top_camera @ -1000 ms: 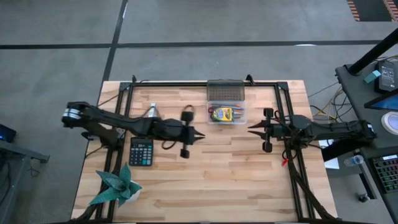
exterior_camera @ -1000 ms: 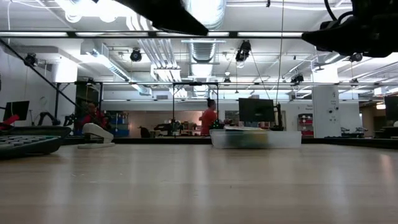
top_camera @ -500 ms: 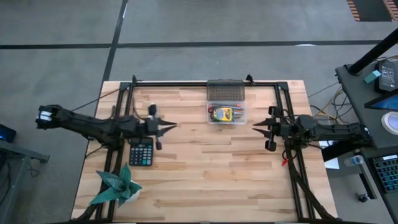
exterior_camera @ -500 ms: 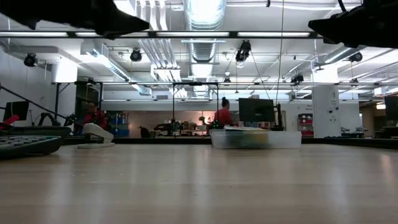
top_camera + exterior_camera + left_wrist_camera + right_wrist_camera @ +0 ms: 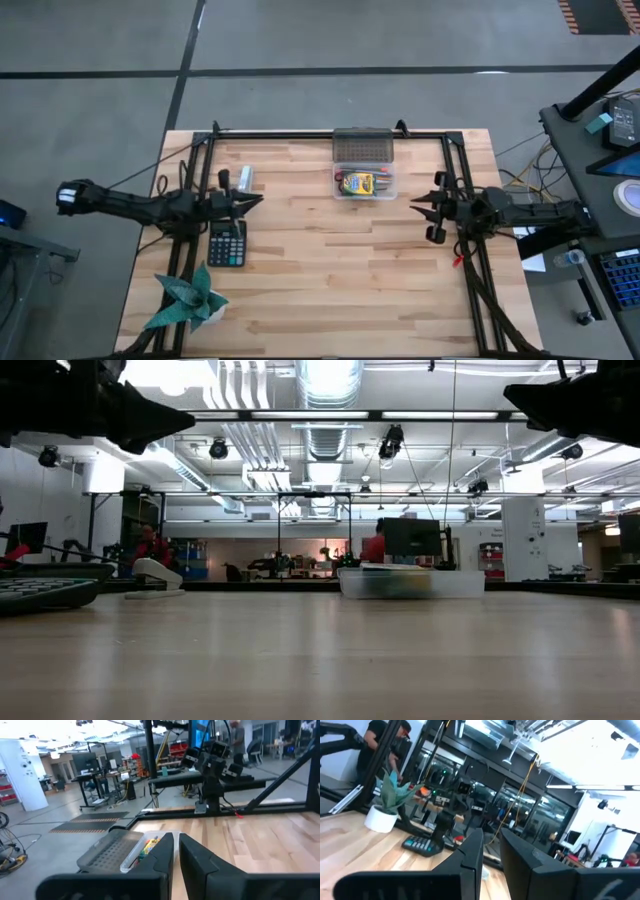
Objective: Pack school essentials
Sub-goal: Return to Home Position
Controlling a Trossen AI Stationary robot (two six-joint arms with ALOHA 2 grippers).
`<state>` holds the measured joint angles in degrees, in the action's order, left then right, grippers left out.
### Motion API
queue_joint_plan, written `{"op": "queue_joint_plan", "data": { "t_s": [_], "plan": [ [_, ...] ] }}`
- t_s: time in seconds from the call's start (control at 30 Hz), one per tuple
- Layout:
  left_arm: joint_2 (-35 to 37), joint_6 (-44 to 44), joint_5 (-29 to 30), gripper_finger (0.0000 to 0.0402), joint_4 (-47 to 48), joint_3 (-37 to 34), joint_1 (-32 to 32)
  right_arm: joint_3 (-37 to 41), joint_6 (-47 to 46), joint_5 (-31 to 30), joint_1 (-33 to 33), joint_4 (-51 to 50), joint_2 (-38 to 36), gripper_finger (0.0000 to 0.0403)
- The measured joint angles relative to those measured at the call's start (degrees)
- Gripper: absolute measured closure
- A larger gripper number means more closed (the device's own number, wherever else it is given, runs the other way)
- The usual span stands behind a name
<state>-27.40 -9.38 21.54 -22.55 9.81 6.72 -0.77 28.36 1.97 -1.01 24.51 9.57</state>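
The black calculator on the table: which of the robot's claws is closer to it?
The left claw. It hangs shut well above the calculator, beside the calculator's far edge. The right claw is across the table, past the clear box.

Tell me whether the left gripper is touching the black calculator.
Apart. The low view shows the left gripper raised high above the table, while the black calculator lies flat on it.
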Motion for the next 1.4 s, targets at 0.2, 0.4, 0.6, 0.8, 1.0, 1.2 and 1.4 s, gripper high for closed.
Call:
{"op": "queue_joint_plan", "data": {
  "t_s": [0.2, 0.4, 0.6, 0.8, 1.0, 1.2, 1.4],
  "plan": [
    [4.4, -1.3, 0.0, 0.0389, 0.0, -2.9, 0.0, 0.0, 0.1, 0.0, 0.0, -0.7, -1.3, 0.0349],
    [10.9, -2.0, 0.0, 0.0389, 1.0, -5.6, 0.0, 0.0, 0.2, -0.1, 0.0, -1.5, -1.3, 0.0349],
    [18.0, -3.1, 1.5, 0.0389, 3.0, -8.0, 0.0, 0.1, 0.8, -0.1, 0.0, -1.5, -1.3, 0.0349],
    [24.8, -3.0, 1.7, 0.0389, 10.1, -8.0, 0.0, 0.1, 0.8, -0.5, 0.0, -1.5, -1.4, 0.0349],
    [25.9, -2.9, 1.8, 0.0389, 11.8, -8.4, 0.0, 0.1, 0.5, -0.5, 0.0, -1.5, -1.4, 0.0349],
    [25.7, 0.0, 1.7, 0.0389, 13.3, -9.3, 0.0, 0.1, 0.4, -0.5, 0.0, -2.2, -1.3, 0.0349],
    [24.4, 1.5, 1.4, 0.0389, 14.2, -9.3, 0.0, 0.1, 1.1, -0.9, -0.1, -4.2, -1.2, 0.0349]
  ]
}}
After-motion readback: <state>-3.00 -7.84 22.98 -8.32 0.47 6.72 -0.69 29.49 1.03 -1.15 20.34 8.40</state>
